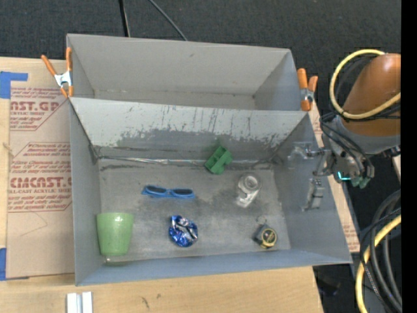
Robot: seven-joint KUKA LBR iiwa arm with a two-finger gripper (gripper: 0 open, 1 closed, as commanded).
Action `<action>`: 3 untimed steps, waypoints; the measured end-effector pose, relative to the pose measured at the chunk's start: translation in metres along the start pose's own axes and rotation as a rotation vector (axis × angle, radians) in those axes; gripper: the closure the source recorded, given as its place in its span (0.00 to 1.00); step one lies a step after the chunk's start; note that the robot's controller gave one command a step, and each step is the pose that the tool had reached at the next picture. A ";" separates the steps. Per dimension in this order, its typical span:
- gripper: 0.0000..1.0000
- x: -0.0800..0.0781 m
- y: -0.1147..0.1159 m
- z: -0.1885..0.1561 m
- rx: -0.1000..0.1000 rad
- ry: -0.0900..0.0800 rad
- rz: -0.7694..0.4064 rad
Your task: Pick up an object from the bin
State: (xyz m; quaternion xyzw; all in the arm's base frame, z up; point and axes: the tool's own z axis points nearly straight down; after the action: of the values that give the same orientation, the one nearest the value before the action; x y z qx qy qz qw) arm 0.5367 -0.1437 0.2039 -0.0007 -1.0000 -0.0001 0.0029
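My gripper (316,182) hangs at the bin's right side, above the sloping right wall and clear of everything on the floor. Nearest to it is a small whitish, clear plastic piece (247,190), lying right of the floor's centre. A small black and yellow tape measure (266,237) rests in the front right corner. A green block (217,160) sits against the back wall near the middle.
Blue glasses (168,192) lie left of centre. A crumpled blue and white ball (183,231) is near the front edge. A pale green cup (115,233) stands in the front left corner. The arm, with its orange cover and yellow cables, reaches in from the right.
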 end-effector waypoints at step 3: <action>1.00 -0.041 0.024 0.132 0.002 -0.010 -0.193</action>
State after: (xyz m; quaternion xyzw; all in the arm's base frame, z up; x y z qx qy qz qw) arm 0.5766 -0.1193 0.0717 0.0955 -0.9954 0.0007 -0.0019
